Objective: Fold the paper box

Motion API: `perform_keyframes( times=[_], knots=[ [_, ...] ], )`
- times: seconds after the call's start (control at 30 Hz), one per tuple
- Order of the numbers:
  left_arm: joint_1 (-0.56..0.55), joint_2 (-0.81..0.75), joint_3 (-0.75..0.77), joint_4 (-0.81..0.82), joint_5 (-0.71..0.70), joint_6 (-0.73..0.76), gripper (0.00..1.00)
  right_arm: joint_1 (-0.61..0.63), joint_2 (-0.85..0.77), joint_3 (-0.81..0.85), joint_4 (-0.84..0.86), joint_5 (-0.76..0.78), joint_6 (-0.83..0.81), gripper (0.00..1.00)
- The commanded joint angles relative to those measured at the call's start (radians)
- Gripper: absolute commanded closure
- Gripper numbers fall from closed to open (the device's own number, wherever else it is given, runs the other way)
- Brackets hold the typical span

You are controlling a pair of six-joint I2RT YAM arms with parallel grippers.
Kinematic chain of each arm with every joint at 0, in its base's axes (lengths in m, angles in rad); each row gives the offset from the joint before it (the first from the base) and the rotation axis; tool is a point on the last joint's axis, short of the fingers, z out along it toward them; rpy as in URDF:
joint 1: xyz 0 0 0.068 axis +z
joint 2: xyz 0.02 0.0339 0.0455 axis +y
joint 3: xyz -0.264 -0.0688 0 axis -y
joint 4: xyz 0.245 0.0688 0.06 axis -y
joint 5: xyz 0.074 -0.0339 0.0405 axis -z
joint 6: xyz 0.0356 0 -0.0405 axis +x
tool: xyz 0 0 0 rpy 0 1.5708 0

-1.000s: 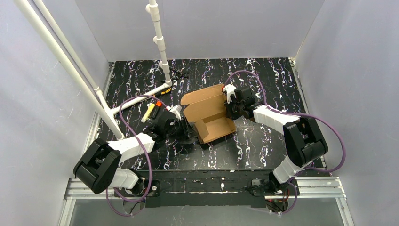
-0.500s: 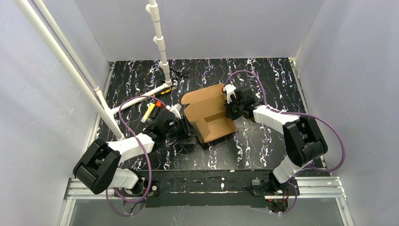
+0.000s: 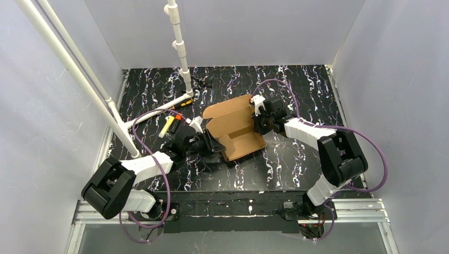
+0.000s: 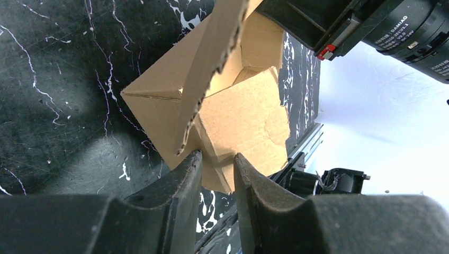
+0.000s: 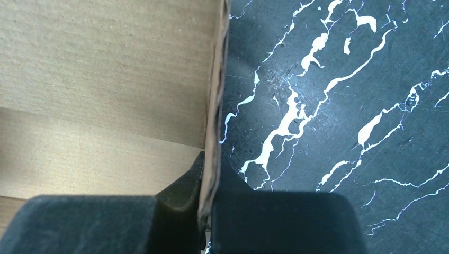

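The paper box (image 3: 235, 127), brown cardboard and partly folded with its walls up, lies mid-table between my two arms. At its near-left corner my left gripper (image 3: 213, 144) has its fingertips (image 4: 193, 161) on either side of a folded cardboard corner (image 4: 243, 116), the jaws narrowly apart and pressed onto it. My right gripper (image 3: 258, 119) is at the box's right wall. In the right wrist view it (image 5: 209, 180) is shut on that thin upright wall edge (image 5: 214, 106), with the box's inside (image 5: 106, 79) to the left.
A white pipe frame (image 3: 182, 53) stands at the back left, its foot running across the table. A yellow marker (image 3: 168, 126) and a small black-and-orange marker (image 3: 182, 103) lie near it. The black marbled table (image 3: 296, 84) has white walls on three sides.
My left gripper has risen a little at the box's near-left corner and its jaws have narrowed slightly. The right gripper and the box have barely moved.
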Motion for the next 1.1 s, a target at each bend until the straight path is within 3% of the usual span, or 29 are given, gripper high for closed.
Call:
perform_keyframes(
  times=[0.0, 0.2, 0.5, 0.8, 0.93, 1.07],
  knots=[
    [0.003, 0.005, -0.022, 0.048, 0.011, -0.012, 0.68, 0.005, 0.031, 0.009, -0.031, 0.005, -0.017, 0.99],
    [0.003, 0.017, -0.022, 0.057, 0.001, -0.034, 0.59, 0.004, 0.031, 0.008, -0.031, 0.004, -0.017, 0.99],
    [0.001, 0.142, 0.052, -0.079, 0.018, -0.108, 0.6, 0.005, 0.027, 0.008, -0.031, -0.002, -0.017, 0.99],
    [-0.049, 0.119, 0.239, -0.537, -0.169, -0.006, 0.6, 0.005, 0.024, 0.01, -0.03, -0.035, -0.015, 0.99],
    [-0.079, 0.166, 0.315, -0.624, -0.2, 0.019, 0.62, 0.005, 0.013, 0.01, -0.029, -0.077, -0.016, 0.98],
    [-0.105, 0.199, 0.387, -0.746, -0.284, 0.057, 0.71, 0.005, -0.003, 0.008, -0.033, -0.12, -0.02, 0.88]
  ],
)
